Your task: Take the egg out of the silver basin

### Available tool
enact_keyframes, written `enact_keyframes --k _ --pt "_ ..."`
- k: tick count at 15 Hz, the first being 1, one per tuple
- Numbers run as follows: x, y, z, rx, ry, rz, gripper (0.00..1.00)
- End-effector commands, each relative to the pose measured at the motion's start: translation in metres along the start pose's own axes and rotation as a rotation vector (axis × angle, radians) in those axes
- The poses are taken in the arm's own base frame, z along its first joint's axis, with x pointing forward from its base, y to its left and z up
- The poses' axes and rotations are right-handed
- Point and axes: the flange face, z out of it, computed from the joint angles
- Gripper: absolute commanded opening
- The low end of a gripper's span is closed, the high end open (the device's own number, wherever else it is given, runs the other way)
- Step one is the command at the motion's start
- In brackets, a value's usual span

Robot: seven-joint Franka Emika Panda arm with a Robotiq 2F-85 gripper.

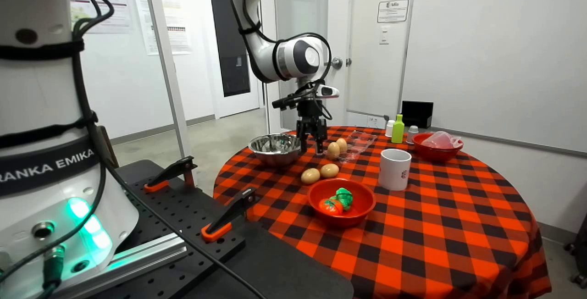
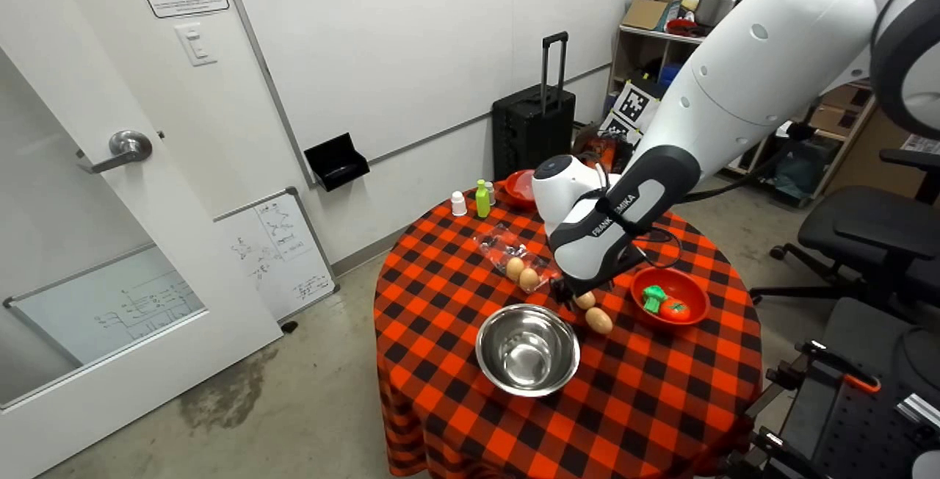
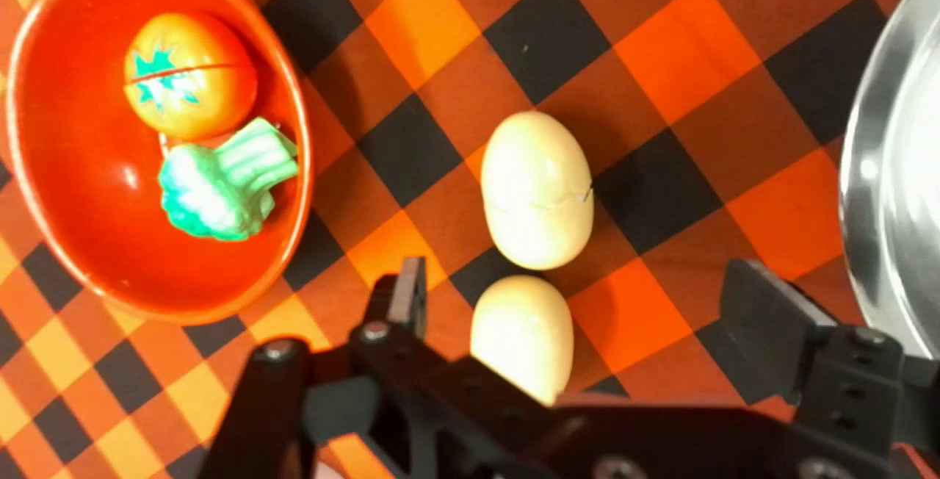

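The silver basin stands on the checked cloth; in an exterior view its inside shows no egg. Its rim is at the right edge of the wrist view. Two tan eggs lie on the cloth between basin and red bowl: an egg with a cracked seam and a plain egg, partly hidden by my gripper. They also show in an exterior view, as egg and egg. My gripper is open and empty, above the table beside the basin.
A red bowl holds a toy tomato and broccoli. Two more eggs sit in a clear plastic carton. A white mug, a green bottle and another red bowl stand farther along the table.
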Motion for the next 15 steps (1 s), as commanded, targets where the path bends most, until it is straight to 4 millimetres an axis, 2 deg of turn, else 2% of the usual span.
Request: enact_keyframes --k 1,7,9,10,15 --pt "-0.018 0.005 -0.035 -0.058 0.037 0.027 1.00" --pt "-0.047 0.005 -0.075 -0.112 0.109 0.032 1.00" --pt "-0.058 0.005 -0.080 -0.103 0.113 -0.006 1.00" --pt "-0.042 -0.001 -0.071 -0.097 0.109 0.009 1.00" --pt "-0.052 0.002 -0.075 -0.095 0.105 -0.006 1.00"
